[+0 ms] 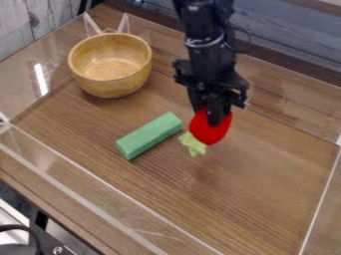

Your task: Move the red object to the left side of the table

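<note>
Tool clamps the red object, hiding its top; green block just left, bare worktop beyond.

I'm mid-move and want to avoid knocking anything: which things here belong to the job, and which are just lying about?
Part of the job:
- red object, held in the shut pincer
- table, whose left side is the goal

Just lying about:
- green block, right beside the red object
- wooden bowl, at the back left
</note>
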